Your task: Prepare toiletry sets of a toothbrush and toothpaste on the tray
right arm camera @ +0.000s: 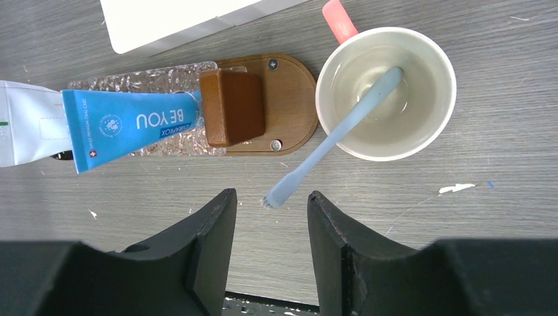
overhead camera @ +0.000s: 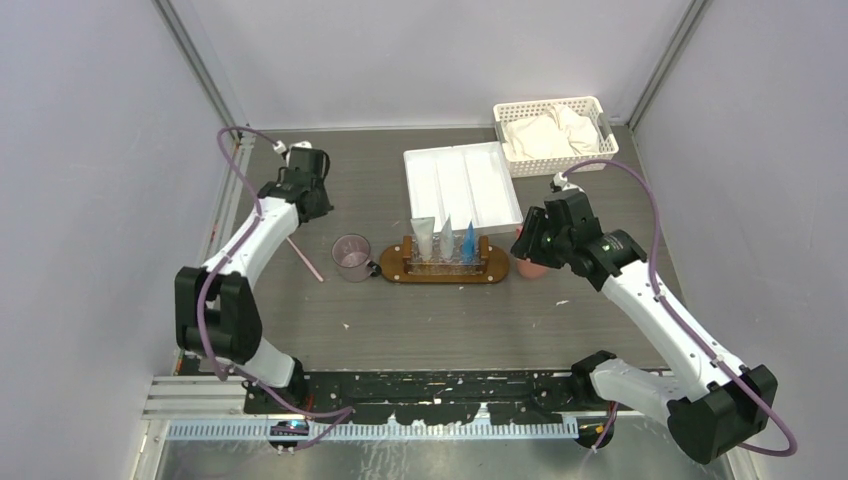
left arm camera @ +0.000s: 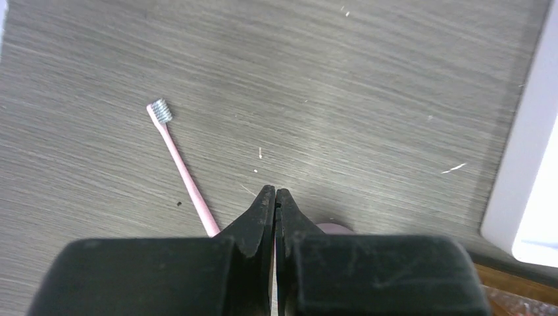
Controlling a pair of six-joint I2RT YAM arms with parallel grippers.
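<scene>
The brown oval wooden tray [overhead camera: 444, 270] holds three upright toothpaste tubes: two white-grey [overhead camera: 423, 238] and one blue [overhead camera: 468, 243]. In the right wrist view the blue tube [right arm camera: 131, 124] lies across the tray's end [right arm camera: 289, 99]. A pink toothbrush [overhead camera: 305, 258] lies flat on the table left of the tray. It shows in the left wrist view [left arm camera: 183, 171] just left of my left gripper [left arm camera: 274, 193], which is shut and empty above the table. My right gripper [right arm camera: 270, 201] is open. The head of a light blue toothbrush [right arm camera: 335, 135] leaning out of a cup [right arm camera: 434, 125] lies just ahead of its fingertips.
A purple cup [overhead camera: 351, 257] stands just left of the wooden tray. A white divided tray [overhead camera: 462, 186] lies behind it, and a white lattice basket [overhead camera: 553, 135] with cloths is at the back right. The cup with the blue brush has a pink handle [right arm camera: 339, 20].
</scene>
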